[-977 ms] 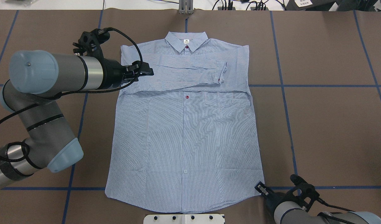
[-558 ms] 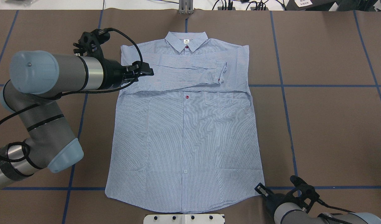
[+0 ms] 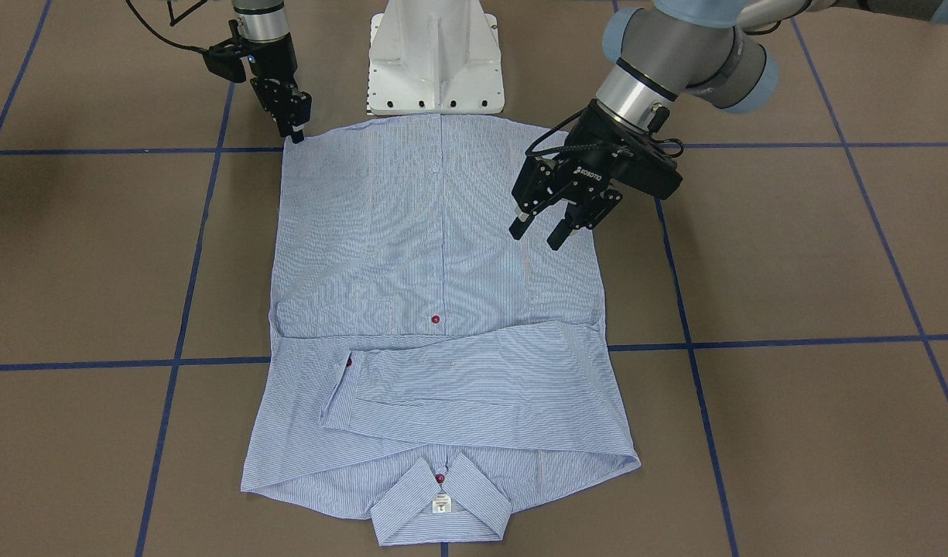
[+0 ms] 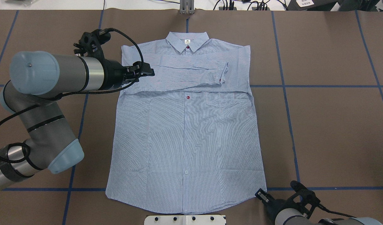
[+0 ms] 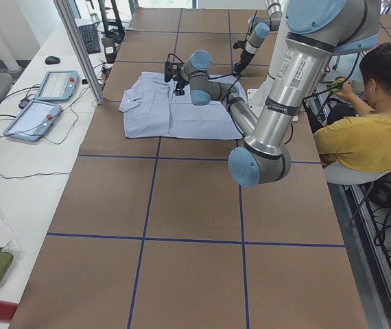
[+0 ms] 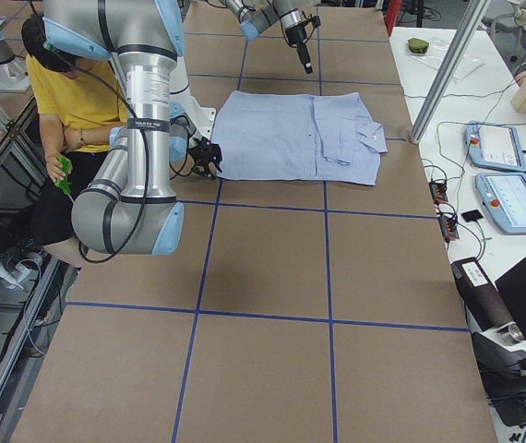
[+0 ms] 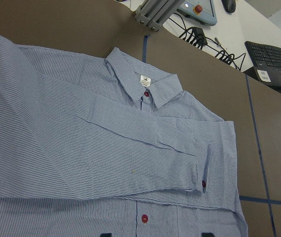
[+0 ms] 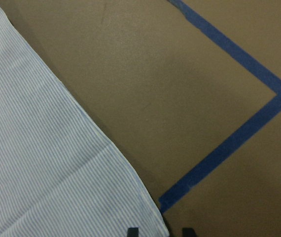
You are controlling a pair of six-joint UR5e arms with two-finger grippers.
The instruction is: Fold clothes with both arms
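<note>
- The brown table (image 4: 335, 125), marked off with blue tape lines, is taken up in its middle by the striped shirt (image 4: 185, 140). The shirt is spread flat, front side up, with the collar on the far side from the robot and the hem nearest its base.
- The left arm (image 4: 53, 73) is stretched out over the shirt's left shoulder, and the right arm (image 6: 148, 101) is bent low beside the base, so that each side of the garment is covered by one arm.
- Both sleeves (image 4: 178, 73) are laid across the chest in a band. The body below them is not yet folded, so the task is judged to be at an early to middle stage.
- The left gripper (image 3: 537, 236) is held above the cloth with its fingers spread wide and nothing between them. It is probably poised to come down on the shoulder edge.
- The right gripper (image 3: 296, 133) is set at the hem corner (image 8: 155, 224) on the shirt's right side. In the wrist view its tips are seen a narrow gap apart on either side of that corner, which lies flat and does not appear pinched.
- The chest pocket (image 4: 224, 100) and the collar (image 4: 187, 42) are left uncovered.
- A dark red button (image 4: 188, 97) shows just below the sleeve band.
</note>
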